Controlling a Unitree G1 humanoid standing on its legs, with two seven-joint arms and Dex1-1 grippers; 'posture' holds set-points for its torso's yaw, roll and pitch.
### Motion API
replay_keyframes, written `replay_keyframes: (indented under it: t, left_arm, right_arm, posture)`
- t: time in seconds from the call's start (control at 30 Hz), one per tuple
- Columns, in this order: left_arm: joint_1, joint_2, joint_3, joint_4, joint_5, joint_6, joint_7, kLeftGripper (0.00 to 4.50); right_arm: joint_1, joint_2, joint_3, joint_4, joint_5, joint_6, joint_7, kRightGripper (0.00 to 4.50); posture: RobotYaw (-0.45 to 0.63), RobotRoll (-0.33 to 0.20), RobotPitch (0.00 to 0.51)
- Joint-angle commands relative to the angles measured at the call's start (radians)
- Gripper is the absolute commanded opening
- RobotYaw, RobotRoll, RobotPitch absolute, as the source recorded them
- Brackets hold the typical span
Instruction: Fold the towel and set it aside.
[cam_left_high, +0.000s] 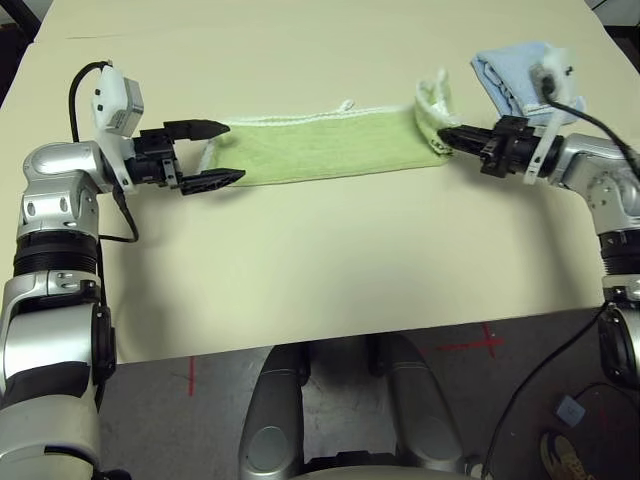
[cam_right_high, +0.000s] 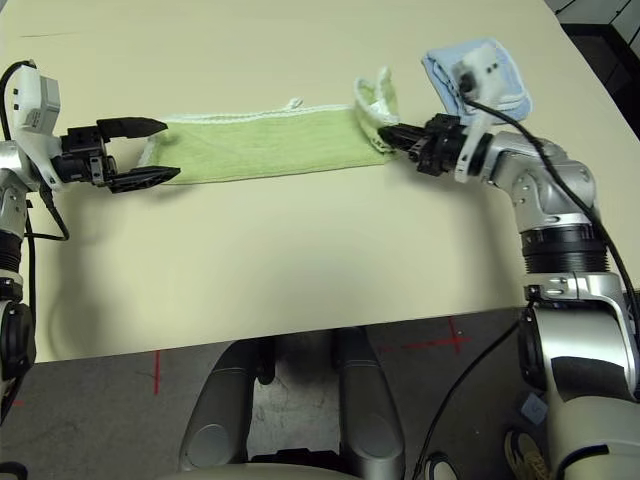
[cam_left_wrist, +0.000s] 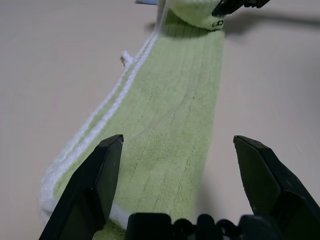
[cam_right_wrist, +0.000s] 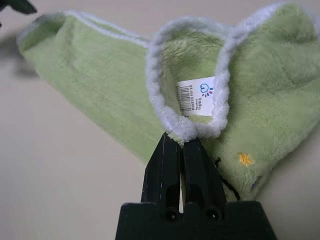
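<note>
The towel (cam_left_high: 330, 148), light green with white edging, lies as a long folded strip across the middle of the table. My right gripper (cam_left_high: 452, 136) is shut on the towel's right end, which is lifted and curled back, showing a white tag (cam_right_wrist: 197, 96). At the strip's left end my left gripper (cam_left_high: 222, 152) stands open, one finger on each side of the towel's end (cam_left_wrist: 165, 165), without closing on it.
A light blue folded cloth (cam_left_high: 515, 72) lies at the back right, just behind my right wrist. The beige table (cam_left_high: 330, 270) reaches to a front edge close to my body, with grey floor below.
</note>
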Motion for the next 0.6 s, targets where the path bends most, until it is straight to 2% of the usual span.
replay_keyframes:
  t: [0.03,0.6]
  left_arm:
    - [0.007,0.000,-0.010,-0.005,0.006,0.004,-0.008,4.50]
    - [0.015,0.003,-0.009,-0.006,0.005,0.007,-0.011,4.50]
  right_arm:
    - [-0.003,0.021,0.020,-0.042,-0.016,0.042,-0.024,0.03]
    - [-0.033,0.150,0.061,-0.114,-0.042,0.174,-0.122,0.03]
  posture:
    - [-0.02,0.000,0.337]
    - [0.00,0.000,0.331]
